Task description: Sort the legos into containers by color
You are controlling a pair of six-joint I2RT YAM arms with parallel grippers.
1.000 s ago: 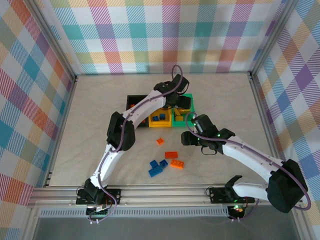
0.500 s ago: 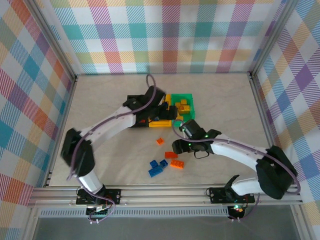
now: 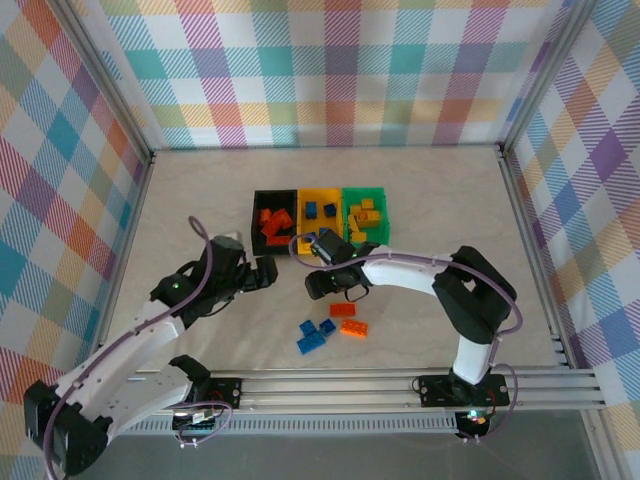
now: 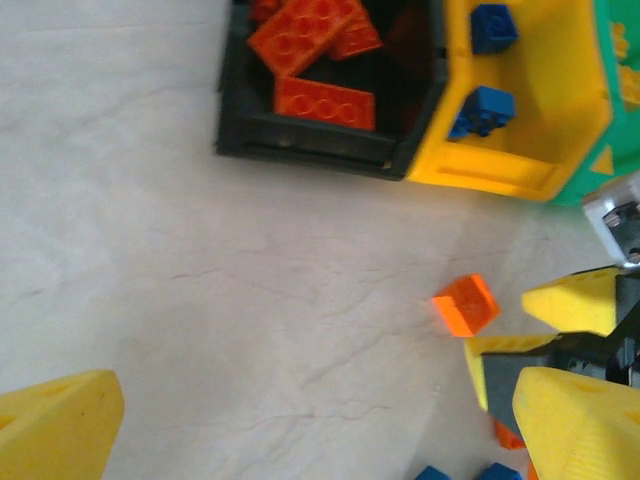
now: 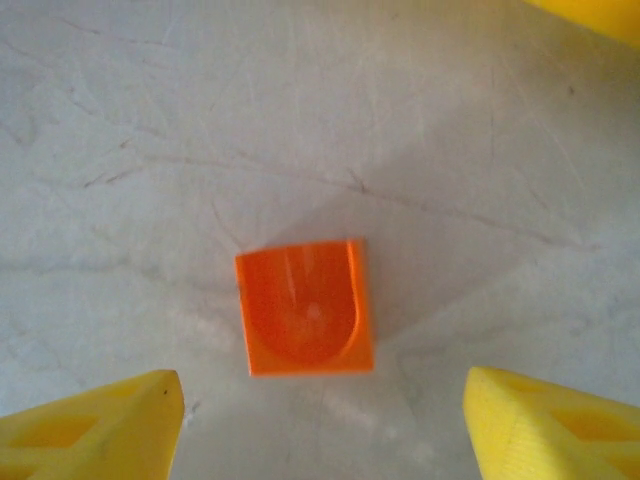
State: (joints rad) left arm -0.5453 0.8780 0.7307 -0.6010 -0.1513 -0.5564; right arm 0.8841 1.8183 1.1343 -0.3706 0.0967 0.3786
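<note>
Legos (image 3: 327,326) lie partly sorted: orange ones in the black bin (image 4: 300,152), blue ones in the yellow bin (image 4: 490,172), yellow ones in the green bin (image 3: 366,190), and a few orange and blue ones loose on the counter (image 3: 200,200) before the bins. The right arm rises from its base and bends sharply to the left, so the right gripper (image 3: 326,286) hangs just before the yellow bin, pointing down at one small orange lego (image 5: 305,320); its fingers (image 5: 95,425) stand apart on both sides of this brick without touching it (nothing is grasped). The left arm lies low with its elbow far out to the left, and the left gripper (image 3: 262,272) is spread wide and empty, near the black bin. The counter is pale with thin grey veins; pastel plaid cloth (image 3: 330,70) walls it on three sides, and a metal rail (image 3: 330,383) runs along the near edge.
</note>
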